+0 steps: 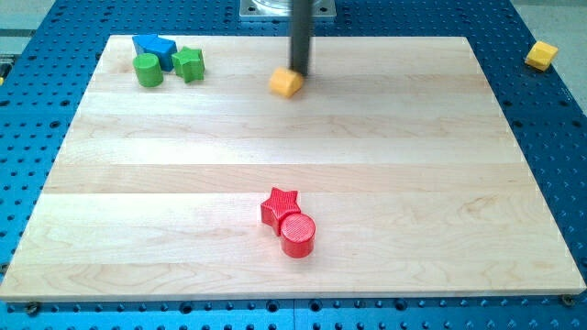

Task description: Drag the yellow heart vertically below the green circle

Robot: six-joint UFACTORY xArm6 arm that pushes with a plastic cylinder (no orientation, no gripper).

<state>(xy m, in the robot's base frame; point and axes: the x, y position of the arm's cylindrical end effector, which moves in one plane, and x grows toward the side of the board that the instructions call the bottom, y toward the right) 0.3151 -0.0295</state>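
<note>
Near the board's top edge, around twelve o'clock: my tip (pixel 300 72), a bare rod end grasping nothing, touching yellow heart (pixel 286 83) at its one o'clock. Far off at nine o'clock, green circle (pixel 147 70), beside blue block (pixel 153 47) and green star (pixel 190 63).

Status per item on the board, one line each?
my tip: touching yellow heart's top edge
yellow heart: top centre, right of green circle
green circle: top left, upright
green star: beside blue block
blue block: behind greens
red star: touching red cylinder
yellow cube: off board
</note>
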